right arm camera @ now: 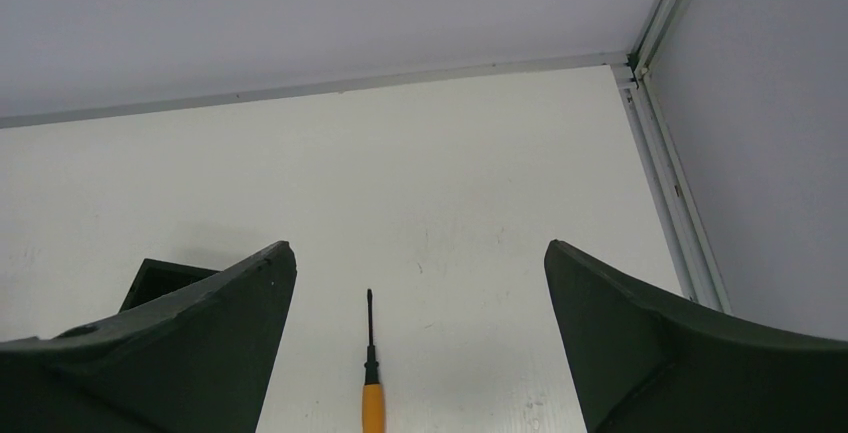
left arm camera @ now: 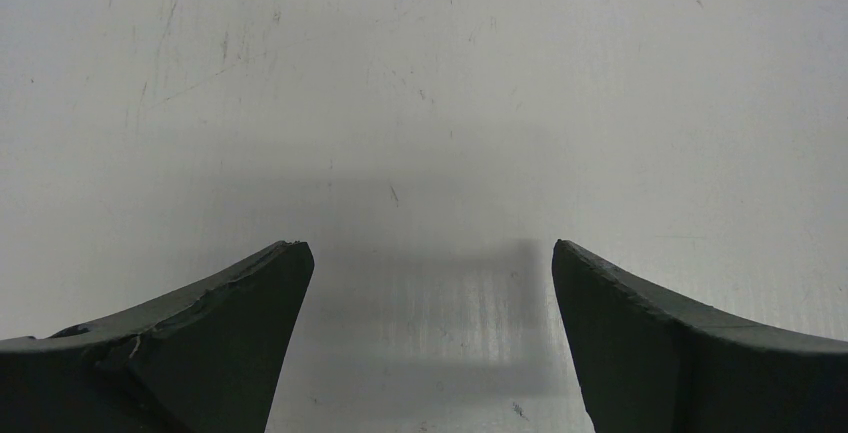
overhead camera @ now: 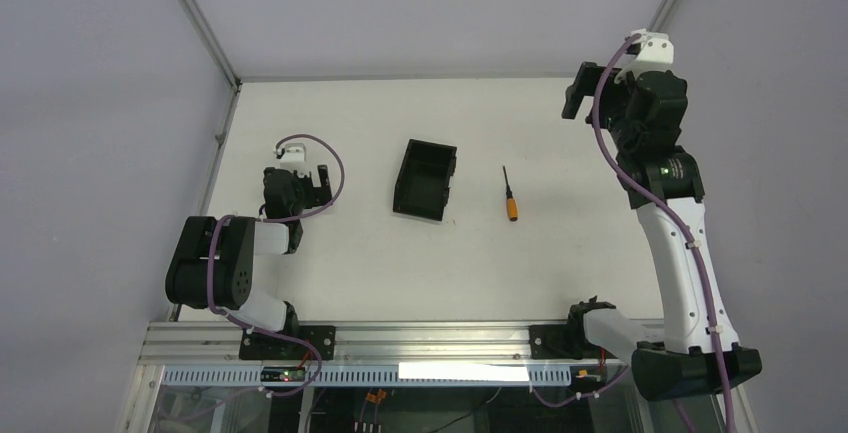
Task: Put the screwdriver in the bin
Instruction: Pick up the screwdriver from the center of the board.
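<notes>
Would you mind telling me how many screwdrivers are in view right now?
1. The screwdriver lies flat on the table just right of the bin, tip toward the far edge. The bin's dark inside is hard to check.

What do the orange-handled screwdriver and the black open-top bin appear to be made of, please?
Small orange-handled screwdriver: the handle looks like smooth plastic, given its even bright colour; the thin black shaft is probably dark-finished metal, though too small to confirm. Black rectangular open-top bin: apparently moulded plastic, matte with slight sheen, judging by its thin, even walls.
</notes>
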